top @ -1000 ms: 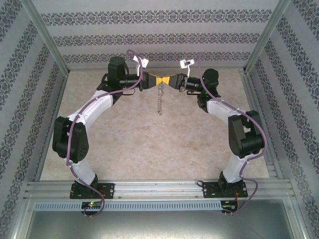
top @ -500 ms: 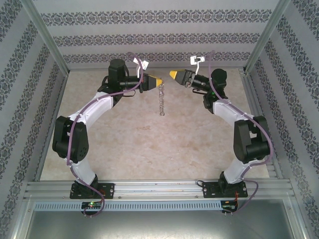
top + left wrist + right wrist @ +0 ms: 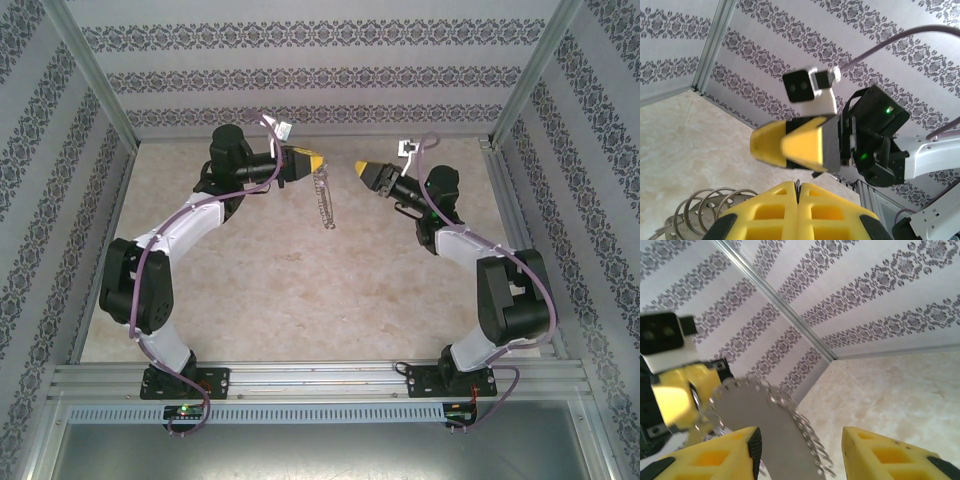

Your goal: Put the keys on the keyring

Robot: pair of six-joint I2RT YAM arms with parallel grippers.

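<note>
Left claw [image 3: 311,161]: clenched on the top end of the keyring [image 3: 324,200]. In the left wrist view its yellow fingers [image 3: 770,210] are seen pressed flat together.
Keyring: held up by the left claw and hung down from it at a slight tilt. In the right wrist view it is seen as a flat grey sheet with wire coils along its edge. Whether its lower end is rested on the table [image 3: 290,290] cannot be told.
Right claw [image 3: 362,169]: released, with its fingers spread. It is placed to the right of the keyring's top, apart from it, with the tips turned toward it.
Right wrist view: the keyring is seen through the gap between the spread fingers, farther off, and is touched by neither.
Loops [image 3: 715,210]: silvery wire coils are seen just under the left claw. They are part of the keyring.
Table: a pale marbled top, spread below the keyring.
Walls [image 3: 320,80]: striped, patterned panels, set behind and to both sides of the keyring.
</note>
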